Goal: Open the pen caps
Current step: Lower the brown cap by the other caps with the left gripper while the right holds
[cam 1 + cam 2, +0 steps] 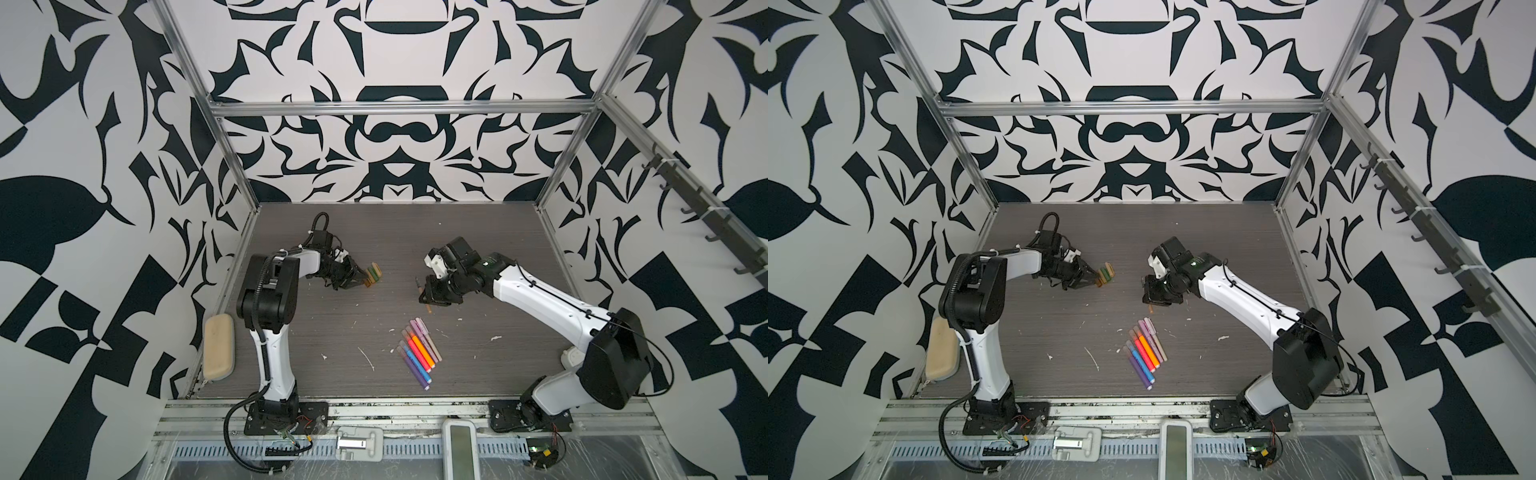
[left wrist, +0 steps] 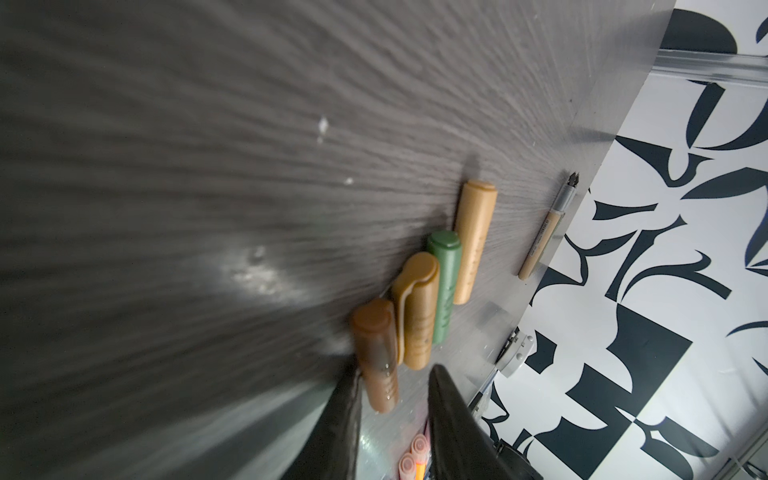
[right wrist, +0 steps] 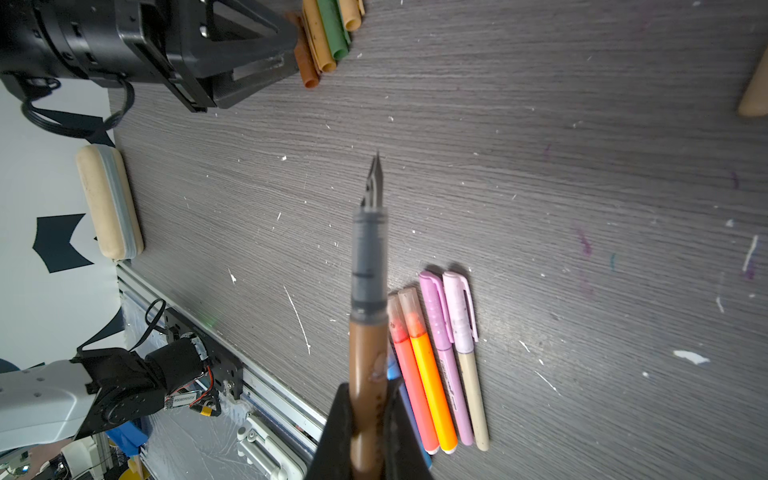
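**Brown cap (image 2: pixel 374 353) off and set down; bare pen waiting for a place**

Closest to the left wrist camera, the brown cap lies flat on the table (image 1: pixel 374 232). It is the end piece of a row of four caps lying side by side: next the ochre cap (image 2: pixel 417 311), then the green cap (image 2: pixel 444 282), then the tan cap (image 2: pixel 473 241). The left gripper (image 2: pixel 395 374) straddles the brown cap's near end, jaws parted wider than the cap. One finger (image 2: pixel 345 415) is at or against the cap and the other stands off, so the cap reads as let go.

In both top views the row sits left of centre, just off that gripper's tips. Across the table the right gripper (image 3: pixel 365 399) is clamped on the brown pen (image 3: pixel 368 345), its nib (image 3: pixel 375 183) exposed. Toward the front a bundle of capped pens (image 1: pixel 419 353) lies untouched. The case (image 1: pixel 219 347) rests at the left edge.

Judged step: releasing a pulled cap. Next, the left arm should back straight out without nudging the row. The right should lay the bare pen down clear of the caps before either arm reaches for a capped pen.
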